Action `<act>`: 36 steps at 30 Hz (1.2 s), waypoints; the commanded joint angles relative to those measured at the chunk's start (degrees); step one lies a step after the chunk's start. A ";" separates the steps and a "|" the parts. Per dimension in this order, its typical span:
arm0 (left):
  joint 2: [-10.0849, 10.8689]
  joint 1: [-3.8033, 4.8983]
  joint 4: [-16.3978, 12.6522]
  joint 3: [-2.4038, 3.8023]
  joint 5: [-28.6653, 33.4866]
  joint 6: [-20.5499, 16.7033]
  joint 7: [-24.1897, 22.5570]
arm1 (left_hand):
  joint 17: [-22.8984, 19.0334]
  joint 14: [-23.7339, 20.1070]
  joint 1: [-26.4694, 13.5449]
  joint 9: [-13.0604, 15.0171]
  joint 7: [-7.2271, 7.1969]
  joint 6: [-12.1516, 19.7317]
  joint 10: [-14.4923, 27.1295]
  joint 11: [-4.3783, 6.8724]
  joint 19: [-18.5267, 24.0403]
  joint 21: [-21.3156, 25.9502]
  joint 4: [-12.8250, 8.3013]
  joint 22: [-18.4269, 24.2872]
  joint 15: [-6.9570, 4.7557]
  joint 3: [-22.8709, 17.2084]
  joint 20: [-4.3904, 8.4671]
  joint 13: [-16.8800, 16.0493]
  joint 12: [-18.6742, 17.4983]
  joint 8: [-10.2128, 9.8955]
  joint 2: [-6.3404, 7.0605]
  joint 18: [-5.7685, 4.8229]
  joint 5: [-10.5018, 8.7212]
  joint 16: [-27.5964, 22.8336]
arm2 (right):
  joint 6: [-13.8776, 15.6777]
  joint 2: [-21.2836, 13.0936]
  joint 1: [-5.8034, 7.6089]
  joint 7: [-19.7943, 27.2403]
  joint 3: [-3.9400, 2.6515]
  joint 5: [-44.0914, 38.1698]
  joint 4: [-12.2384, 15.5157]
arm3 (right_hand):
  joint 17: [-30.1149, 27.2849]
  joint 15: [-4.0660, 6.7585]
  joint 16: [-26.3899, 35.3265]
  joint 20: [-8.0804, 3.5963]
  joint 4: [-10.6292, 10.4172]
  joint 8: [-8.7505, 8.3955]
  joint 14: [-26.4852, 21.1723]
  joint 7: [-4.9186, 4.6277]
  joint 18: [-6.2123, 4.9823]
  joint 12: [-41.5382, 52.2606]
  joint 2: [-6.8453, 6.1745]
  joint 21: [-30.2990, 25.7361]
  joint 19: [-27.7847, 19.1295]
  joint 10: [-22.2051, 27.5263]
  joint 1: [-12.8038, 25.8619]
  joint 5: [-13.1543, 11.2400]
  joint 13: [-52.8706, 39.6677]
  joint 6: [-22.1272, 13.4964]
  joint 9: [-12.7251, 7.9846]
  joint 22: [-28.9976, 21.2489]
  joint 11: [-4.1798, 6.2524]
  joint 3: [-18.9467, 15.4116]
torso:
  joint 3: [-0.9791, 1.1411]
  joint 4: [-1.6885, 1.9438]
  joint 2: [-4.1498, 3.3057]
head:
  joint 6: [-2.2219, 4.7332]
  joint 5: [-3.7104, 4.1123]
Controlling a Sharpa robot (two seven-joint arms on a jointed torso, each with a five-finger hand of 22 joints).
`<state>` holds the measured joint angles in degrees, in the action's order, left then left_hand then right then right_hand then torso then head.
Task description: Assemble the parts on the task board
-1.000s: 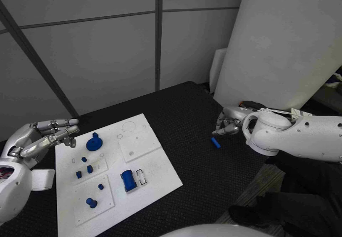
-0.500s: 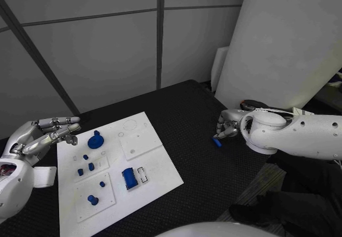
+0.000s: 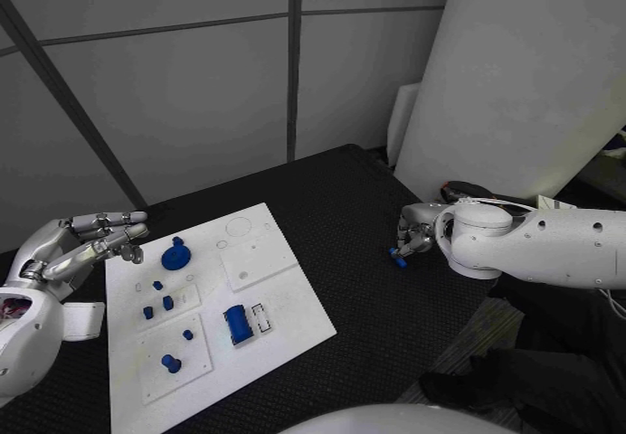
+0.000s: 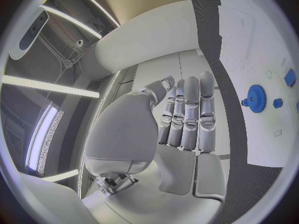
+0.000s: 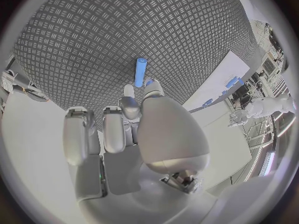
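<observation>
The small blue peg (image 5: 141,72), judged light, stiff and slippery, lies on the worktop (image 3: 352,217) at the fingertips (image 5: 129,91) of the right robot hand (image 3: 415,237), whose hold cannot be told, and is best pinched mid-length.

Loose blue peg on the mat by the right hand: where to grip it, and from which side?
Grip the blue peg across its middle, pinching its long sides from above. It is a slim cylinder lying flat on the black table, off the task board, so the ends offer little purchase. The right hand is right at its near end, seemingly touching it; contact is unclear.
</observation>
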<state>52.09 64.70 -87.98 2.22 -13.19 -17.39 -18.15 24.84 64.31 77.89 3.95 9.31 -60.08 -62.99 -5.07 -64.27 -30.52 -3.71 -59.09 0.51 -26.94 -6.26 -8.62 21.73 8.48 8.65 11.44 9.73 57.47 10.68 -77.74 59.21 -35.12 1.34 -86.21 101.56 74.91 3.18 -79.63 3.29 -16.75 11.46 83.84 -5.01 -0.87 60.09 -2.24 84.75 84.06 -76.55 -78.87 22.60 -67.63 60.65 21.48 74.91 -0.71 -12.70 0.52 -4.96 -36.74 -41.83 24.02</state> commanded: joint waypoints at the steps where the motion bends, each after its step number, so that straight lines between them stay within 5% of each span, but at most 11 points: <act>1: 0.01 0.02 -0.02 0.03 0.11 0.29 -0.61 | -0.02 -0.44 -0.21 -0.04 -0.19 0.44 0.51 0.09 0.21 0.24 -0.03 0.08 0.21 0.47 -0.10 -0.13 0.40 0.33 -0.33 -1.04 0.13 0.19 | -1.94 0.54 -0.06 -0.49 0.03 -0.53 -0.65 | 0.37 -0.22 0.32 0.29 0.13 -0.09 2.94 -0.23 -0.92 -0.23 -0.22 -0.18 0.89 0.29 0.57 -0.24 0.09 0.12 0.00 9.76 -0.09 -0.37 | 0.00 -0.01 -0.02 | 0.00 -0.08; 12: 0.04 -0.07 -0.05 0.03 0.11 0.29 -0.60 | -0.02 -0.44 -0.21 -0.04 -0.19 0.44 0.51 0.09 0.21 0.24 -0.03 0.08 0.21 0.47 -0.10 -0.13 0.40 0.33 -0.33 -1.04 0.13 0.19 | -3.11 2.36 -0.63 -0.55 0.09 -1.30 -2.90 | 0.28 -0.23 0.42 0.30 0.16 -0.18 2.90 -0.27 -0.97 -0.44 -0.11 -0.34 0.75 0.42 0.62 -0.23 0.22 -0.04 -0.04 9.61 -0.11 -0.39 | -0.04 0.01 -0.01 | -0.28 -0.28; 26: 0.25 -0.12 -0.16 0.03 0.11 0.12 -0.61 | -0.02 -0.44 -0.21 -0.04 -0.19 0.44 0.51 0.09 0.21 0.24 -0.03 0.08 0.21 0.47 -0.10 -0.13 0.40 0.33 -0.33 -1.04 0.13 0.19 | -9.03 3.83 -1.50 -0.73 0.25 -1.23 -3.23 | 0.81 -0.24 0.15 0.33 0.39 -0.26 3.04 -0.24 -0.90 -0.19 0.75 -0.17 0.95 0.30 0.12 0.16 -0.03 -0.01 -0.09 9.81 -0.08 -0.17 | -0.05 -0.03 0.02 | -0.76 -0.49; 36: 0.46 -0.13 -0.35 0.03 0.11 0.05 -0.60 | -0.02 -0.45 -0.16 -0.04 -0.19 0.48 0.58 0.10 0.21 0.26 -0.06 0.08 0.21 0.45 -0.10 -0.15 0.48 0.36 -0.38 -1.03 0.15 0.22 | -10.93 4.41 -1.93 -0.47 0.30 -0.91 -1.60 | 1.63 0.24 -0.33 -0.02 1.04 0.00 3.29 0.39 -0.78 -0.08 2.36 0.16 1.34 -0.01 -2.76 3.75 -0.20 1.23 -0.11 10.19 0.50 0.93 | -0.06 0.01 0.00 | -1.08 -0.44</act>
<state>52.51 64.52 -88.16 2.22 -13.18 -17.44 -18.15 24.83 64.10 77.89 3.95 9.10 -59.88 -62.85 -4.93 -64.27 -30.52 -3.87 -59.10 0.73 -26.77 -6.26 -8.69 21.95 8.48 8.65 11.44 9.73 57.47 5.31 -73.89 58.38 -36.40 0.73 -89.10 99.29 74.90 3.16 -79.69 3.29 -15.74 11.28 83.85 -4.77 -0.87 59.82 0.12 84.68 84.06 -76.59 -81.07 26.00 -67.84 61.47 21.30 74.91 -0.69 -12.01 0.47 -4.96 -36.72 -42.84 23.59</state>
